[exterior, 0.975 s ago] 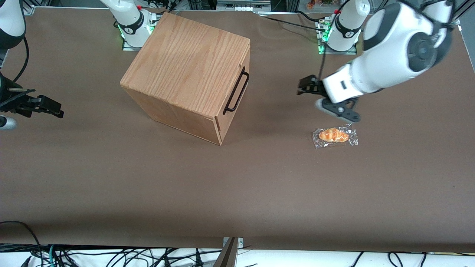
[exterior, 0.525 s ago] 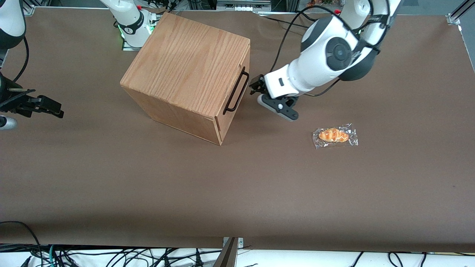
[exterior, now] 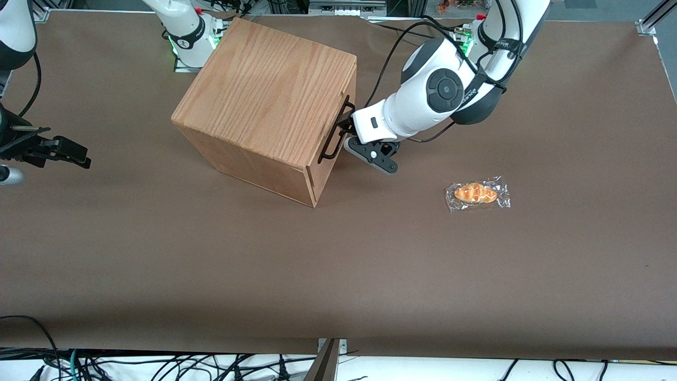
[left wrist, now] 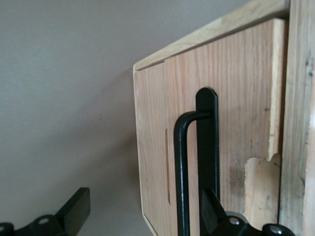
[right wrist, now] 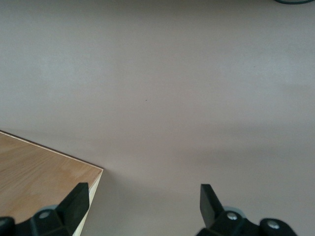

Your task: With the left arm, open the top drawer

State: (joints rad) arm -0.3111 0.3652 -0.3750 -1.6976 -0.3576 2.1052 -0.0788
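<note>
One handle [exterior: 336, 129], a thin black bar on the shut top drawer [left wrist: 206, 147], stands between the spread, empty fingers of the left arm's [exterior: 439, 95] gripper [left wrist: 142, 216]; I judge it should push slightly deeper, clench squarely, then pull straight out

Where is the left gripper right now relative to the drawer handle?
In the front view the gripper is at the top drawer's black handle; the wrist view shows its fingers open, with the bar between them.
</note>
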